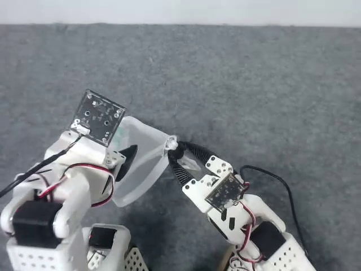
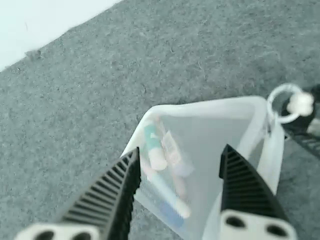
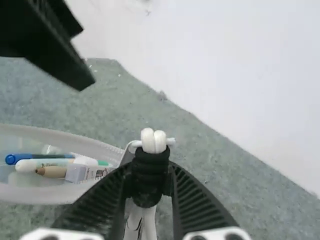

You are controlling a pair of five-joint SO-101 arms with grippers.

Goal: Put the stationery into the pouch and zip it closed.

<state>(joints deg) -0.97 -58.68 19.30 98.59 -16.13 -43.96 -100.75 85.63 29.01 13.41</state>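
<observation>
On the grey mat (image 1: pixel 254 84), pens (image 2: pixel 160 150) are in the pouch (image 1: pixel 141 164), my right gripper (image 3: pixel 149 172) pinches its three-o'clock zip pull (image 3: pixel 153 141), left gripper (image 2: pixel 181 152) open; I think zipping is not yet done.

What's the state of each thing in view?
pouch: loaded, zip state unclear
stationery: inside pouch
pull: clamped
right gripper: jaws shut on pull
left gripper: jaws open, over pouch
</observation>
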